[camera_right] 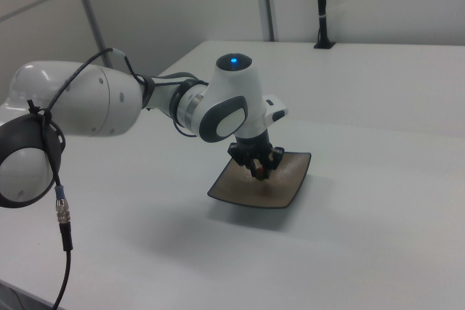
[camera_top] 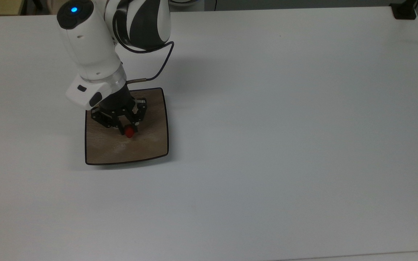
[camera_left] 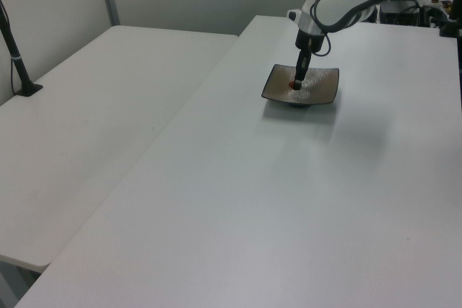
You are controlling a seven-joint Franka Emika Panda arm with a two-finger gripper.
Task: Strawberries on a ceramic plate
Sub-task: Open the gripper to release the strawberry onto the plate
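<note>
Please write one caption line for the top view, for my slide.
The tool, opening around a strawberry, has it over the square brown ceramic plate on a white table.
</note>
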